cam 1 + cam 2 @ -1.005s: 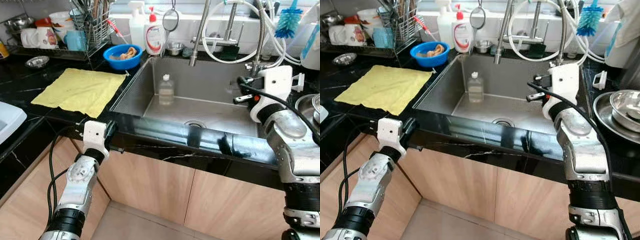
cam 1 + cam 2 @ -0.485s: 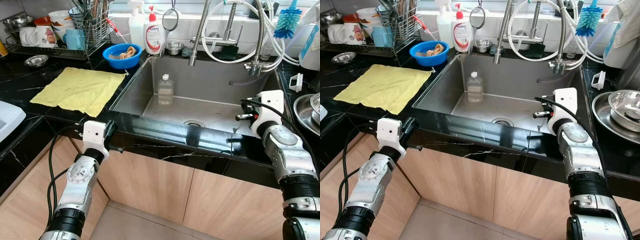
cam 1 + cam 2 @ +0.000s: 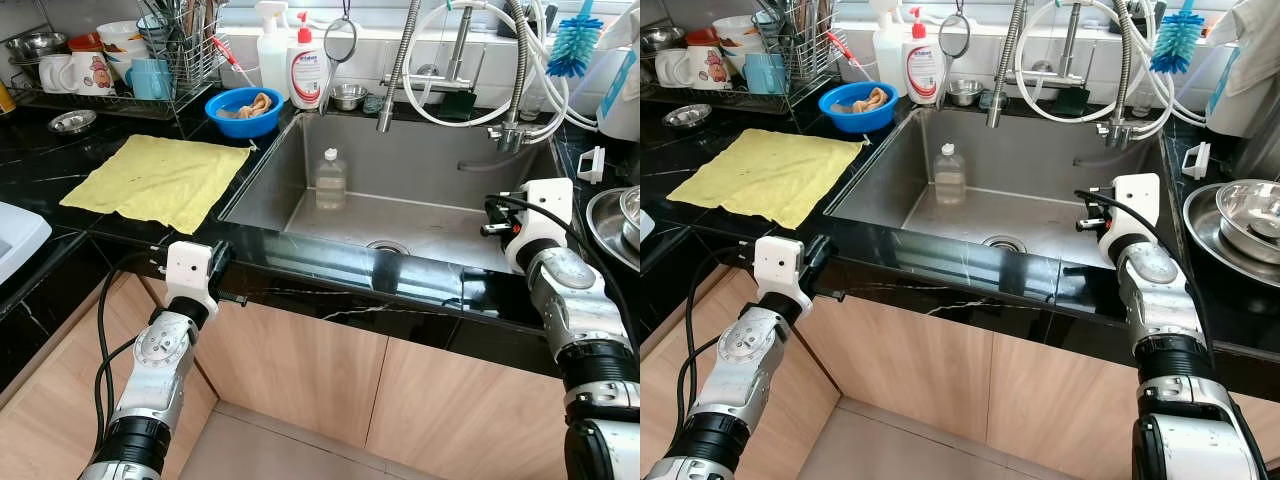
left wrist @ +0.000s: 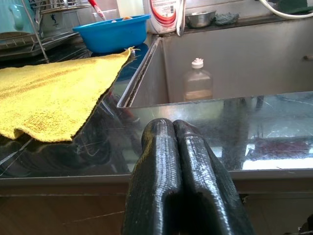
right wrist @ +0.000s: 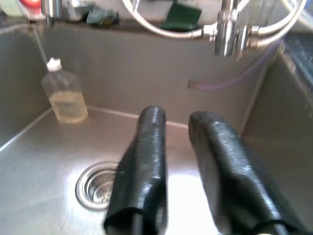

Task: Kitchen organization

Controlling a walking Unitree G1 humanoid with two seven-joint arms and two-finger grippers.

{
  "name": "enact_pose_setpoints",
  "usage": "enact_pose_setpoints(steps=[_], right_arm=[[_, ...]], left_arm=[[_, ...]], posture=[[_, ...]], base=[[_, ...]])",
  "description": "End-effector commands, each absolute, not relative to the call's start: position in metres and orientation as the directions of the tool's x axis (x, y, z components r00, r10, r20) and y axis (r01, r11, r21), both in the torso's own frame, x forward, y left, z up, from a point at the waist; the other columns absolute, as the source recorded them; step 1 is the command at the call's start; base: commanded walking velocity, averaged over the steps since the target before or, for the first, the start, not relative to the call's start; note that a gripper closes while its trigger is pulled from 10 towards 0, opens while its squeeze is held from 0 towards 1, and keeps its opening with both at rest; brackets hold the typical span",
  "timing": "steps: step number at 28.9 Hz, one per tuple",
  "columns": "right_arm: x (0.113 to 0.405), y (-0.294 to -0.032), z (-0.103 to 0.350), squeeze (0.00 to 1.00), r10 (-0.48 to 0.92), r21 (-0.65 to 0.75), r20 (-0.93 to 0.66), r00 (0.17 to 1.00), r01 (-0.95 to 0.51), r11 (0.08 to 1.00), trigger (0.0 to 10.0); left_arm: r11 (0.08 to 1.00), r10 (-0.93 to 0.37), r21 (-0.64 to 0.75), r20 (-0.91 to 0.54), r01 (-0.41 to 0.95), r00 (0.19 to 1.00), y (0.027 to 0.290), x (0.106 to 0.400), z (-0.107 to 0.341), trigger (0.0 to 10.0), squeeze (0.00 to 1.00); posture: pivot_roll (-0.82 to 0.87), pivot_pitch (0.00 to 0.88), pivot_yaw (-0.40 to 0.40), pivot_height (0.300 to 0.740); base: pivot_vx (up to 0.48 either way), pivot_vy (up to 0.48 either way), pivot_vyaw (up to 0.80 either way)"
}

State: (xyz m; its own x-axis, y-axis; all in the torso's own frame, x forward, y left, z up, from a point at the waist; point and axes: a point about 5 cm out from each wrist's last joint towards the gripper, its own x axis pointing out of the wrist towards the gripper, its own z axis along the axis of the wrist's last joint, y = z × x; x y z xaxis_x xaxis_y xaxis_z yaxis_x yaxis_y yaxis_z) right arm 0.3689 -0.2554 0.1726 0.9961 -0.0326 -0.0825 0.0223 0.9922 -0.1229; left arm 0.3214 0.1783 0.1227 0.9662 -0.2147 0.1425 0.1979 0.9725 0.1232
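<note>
right tool point(image 5: 171, 127) apart over sink point(image 3: 440, 225); bottle point(image 3: 331, 180) well apart from it.

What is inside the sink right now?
A clear bottle with a white cap stands upright near the sink's back wall, and the drain sits mid-floor. The near strip of the floor is hidden behind the counter edge.

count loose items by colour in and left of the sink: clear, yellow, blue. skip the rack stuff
Clear: 1, the plastic bottle standing in the sink
Yellow: 1, the cloth spread flat on the counter
Blue: 1, the bowl behind the cloth
Total: 3
</note>
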Motion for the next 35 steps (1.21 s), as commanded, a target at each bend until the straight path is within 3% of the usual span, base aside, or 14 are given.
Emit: enact_pose_setpoints(steps=[1,7,11,15,16,17,24,28,29,30,35], right_arm=[[0.371,-0.255,0.185,0.00,-0.040,-0.151,-0.030,0.999,0.035,0.988,10.0],[0.355,-0.263,0.232,0.00,-0.169,-0.201,0.227,0.959,0.216,0.955,10.0],[0.317,-0.281,0.269,0.00,-0.297,-0.212,0.382,0.875,0.395,0.894,10.0],[0.295,-0.296,0.274,0.00,-0.361,-0.229,0.391,0.847,0.469,0.853,10.0],[0.288,-0.302,0.274,0.54,-0.390,-0.227,0.392,0.833,0.498,0.837,10.0],[0.281,-0.307,0.273,1.00,-0.420,-0.223,0.394,0.818,0.528,0.819,10.0],[0.225,-0.339,0.248,1.00,-0.657,-0.202,0.304,0.689,0.721,0.663,10.0],[0.214,-0.342,0.238,1.00,-0.707,-0.172,0.254,0.660,0.751,0.638,10.0],[0.213,-0.341,0.235,0.93,-0.709,-0.161,0.238,0.663,0.747,0.645,10.0],[0.212,-0.339,0.229,0.00,-0.713,-0.157,0.216,0.667,0.745,0.648,10.0],[0.209,-0.334,0.217,0.00,-0.732,-0.125,0.155,0.663,0.749,0.651,10.0]], left_arm=[[0.969,-0.217,0.147,0.137,0.197,0.967,0.181,0.321,0.123,10.0,0.00],[0.969,-0.218,0.147,0.137,0.198,0.966,0.181,0.319,0.123,10.0,0.00],[0.969,-0.217,0.150,0.133,0.197,0.967,0.183,0.318,0.122,10.0,0.00],[0.968,-0.218,0.151,0.131,0.198,0.967,0.183,0.319,0.122,10.0,0.00],[0.968,-0.219,0.151,0.130,0.199,0.967,0.183,0.319,0.122,10.0,0.00],[0.968,-0.220,0.150,0.129,0.200,0.967,0.183,0.319,0.121,10.0,0.00],[0.965,-0.234,0.148,0.121,0.215,0.965,0.180,0.320,0.120,10.0,0.00],[0.965,-0.233,0.150,0.120,0.214,0.965,0.182,0.320,0.121,10.0,0.00],[0.965,-0.233,0.150,0.119,0.214,0.965,0.182,0.320,0.120,10.0,0.00],[0.965,-0.233,0.151,0.118,0.215,0.965,0.182,0.320,0.120,10.0,0.00],[0.964,-0.236,0.152,0.117,0.217,0.965,0.182,0.320,0.120,10.0,0.00]], posture=[[-0.01,0.000,0.042,0.740],[0.00,0.000,0.038,0.740],[-0.01,0.000,0.039,0.740],[-0.02,0.000,0.039,0.740],[-0.03,0.000,0.043,0.740],[-0.03,0.000,0.043,0.740],[-0.04,0.000,0.051,0.740],[-0.04,0.000,0.053,0.740],[-0.04,0.000,0.053,0.740],[-0.04,0.000,0.055,0.740],[-0.04,0.000,0.058,0.740]], base=[[0.000,0.000,0.00],[0.000,0.000,0.00],[0.000,0.000,0.00],[0.000,0.000,0.00],[0.000,0.000,0.00],[0.000,0.000,0.00],[0.000,0.000,0.00],[0.000,0.000,0.00],[0.000,0.000,0.00],[0.000,0.000,0.00],[0.000,0.000,0.00]])
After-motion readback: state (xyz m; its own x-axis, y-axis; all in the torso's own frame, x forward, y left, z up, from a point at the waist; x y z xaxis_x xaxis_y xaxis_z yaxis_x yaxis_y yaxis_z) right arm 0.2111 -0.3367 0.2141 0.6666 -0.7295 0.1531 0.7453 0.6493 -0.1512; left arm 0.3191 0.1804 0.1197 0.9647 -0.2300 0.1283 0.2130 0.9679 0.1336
